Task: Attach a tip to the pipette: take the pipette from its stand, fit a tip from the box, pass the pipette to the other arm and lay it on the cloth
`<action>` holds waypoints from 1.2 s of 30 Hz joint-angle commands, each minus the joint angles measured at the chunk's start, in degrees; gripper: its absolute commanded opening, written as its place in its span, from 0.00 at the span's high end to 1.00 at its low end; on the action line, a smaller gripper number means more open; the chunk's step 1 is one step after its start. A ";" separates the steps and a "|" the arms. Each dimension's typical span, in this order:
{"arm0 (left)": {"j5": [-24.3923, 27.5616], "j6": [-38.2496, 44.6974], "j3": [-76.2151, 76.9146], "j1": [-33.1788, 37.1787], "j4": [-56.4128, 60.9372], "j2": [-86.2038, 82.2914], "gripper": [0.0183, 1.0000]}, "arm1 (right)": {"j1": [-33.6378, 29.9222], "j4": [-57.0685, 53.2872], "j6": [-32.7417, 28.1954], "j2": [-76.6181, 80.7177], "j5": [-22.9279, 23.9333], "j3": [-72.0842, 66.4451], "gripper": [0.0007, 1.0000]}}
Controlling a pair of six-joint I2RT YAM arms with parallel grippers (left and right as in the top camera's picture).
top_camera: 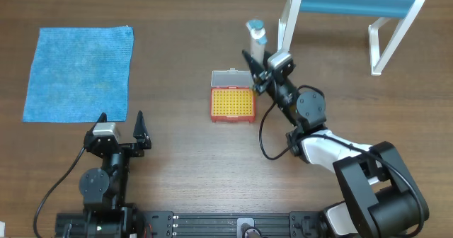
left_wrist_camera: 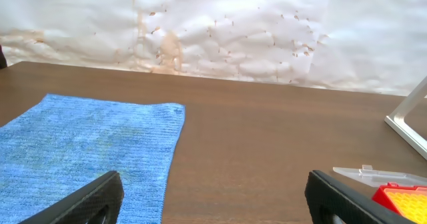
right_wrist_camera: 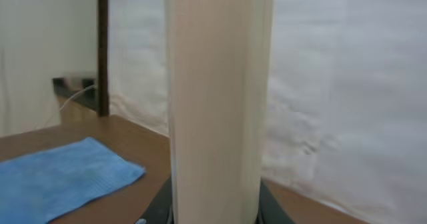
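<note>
Pale cream along its body with a blue-grey head, the pipette (top_camera: 256,34) stands upright off the stand, gripped by the right pincer (top_camera: 255,61). In the right wrist view the pipette's body (right_wrist_camera: 219,104) rises as a broad column between the dark fingers (right_wrist_camera: 272,207), which close against its sides. It is just beside the left leg of the white stand (top_camera: 354,1) with its blue top bar, and just beyond the far right corner of the tip box (top_camera: 232,105). That box is orange-red and filled with yellow tips, and its clear lid (top_camera: 231,78) is folded back flat on the far side. The blue cloth (top_camera: 78,75) lies spread on the brown tabletop (top_camera: 184,167), well apart from the box on the left. The left pincer (top_camera: 121,117) sits near the cloth's near right corner with its jaws wide apart and nothing between them.
</note>
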 commanded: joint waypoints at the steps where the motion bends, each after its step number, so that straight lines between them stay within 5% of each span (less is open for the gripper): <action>1: -0.44 0.74 -0.17 -0.17 -0.28 -0.31 0.12 | 4.68 4.39 0.07 -0.44 -3.08 -4.59 0.92; 8: -0.44 0.74 -0.17 -0.17 -0.28 -0.31 0.12 | 10.54 4.44 0.07 4.79 -3.04 -2.23 0.92; 36: -0.46 0.74 -0.17 -0.17 -0.28 -0.31 0.12 | 9.57 4.37 0.04 16.24 3.63 4.00 0.92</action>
